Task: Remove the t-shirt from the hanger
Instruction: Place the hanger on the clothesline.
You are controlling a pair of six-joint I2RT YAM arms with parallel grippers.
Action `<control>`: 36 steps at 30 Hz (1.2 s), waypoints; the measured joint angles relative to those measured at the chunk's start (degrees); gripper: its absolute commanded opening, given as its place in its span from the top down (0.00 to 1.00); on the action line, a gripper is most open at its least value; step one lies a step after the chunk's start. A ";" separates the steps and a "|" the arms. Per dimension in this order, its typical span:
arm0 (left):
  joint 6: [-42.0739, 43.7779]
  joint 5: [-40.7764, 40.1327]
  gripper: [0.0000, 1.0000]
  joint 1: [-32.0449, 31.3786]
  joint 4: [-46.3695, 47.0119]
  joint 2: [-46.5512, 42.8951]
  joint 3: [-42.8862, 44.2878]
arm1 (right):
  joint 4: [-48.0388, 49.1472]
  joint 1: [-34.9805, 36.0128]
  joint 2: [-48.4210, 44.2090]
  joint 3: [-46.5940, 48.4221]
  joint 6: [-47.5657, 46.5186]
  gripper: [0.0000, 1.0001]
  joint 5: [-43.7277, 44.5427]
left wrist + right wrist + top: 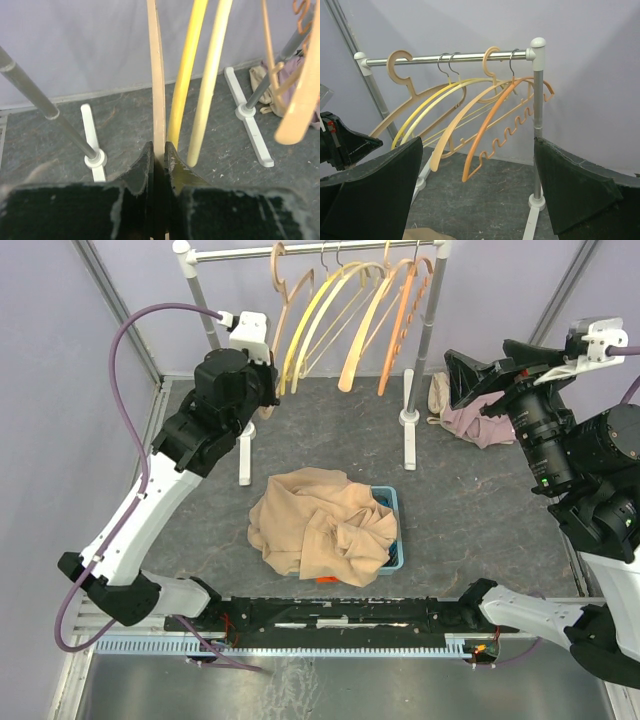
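The tan t-shirt [320,525] lies crumpled over a blue basket [395,502] on the table, off every hanger; a corner of it shows in the right wrist view [427,234]. My left gripper [268,400] is shut on the lower arm of the leftmost tan wooden hanger [287,330], which hangs bare on the rail. In the left wrist view the jaws [159,150] pinch that hanger's thin arm [158,75]. My right gripper [475,380] is open and empty, raised at the right and facing the rack [477,150].
The rail [320,252] carries several other bare hangers, yellow [330,310] and orange [405,325]. The rack's white feet [409,435] stand on the dark mat. A pile of pink and beige clothes [470,418] lies at back right.
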 measured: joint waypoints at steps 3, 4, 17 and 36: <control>0.50 0.96 0.97 0.00 1.33 0.00 0.87 | 0.02 0.00 0.00 0.00 -0.04 0.01 -0.02; 0.50 1.25 0.97 0.00 1.55 0.00 0.96 | 0.02 0.00 0.02 0.00 -0.04 0.01 -0.02; 1.53 1.20 0.97 0.24 1.55 0.63 2.12 | 0.04 0.00 0.61 0.00 -0.04 0.01 -0.26; 0.85 2.29 0.71 3.74 0.63 5.18 3.80 | -1.68 0.00 -0.55 -2.14 0.50 0.01 0.44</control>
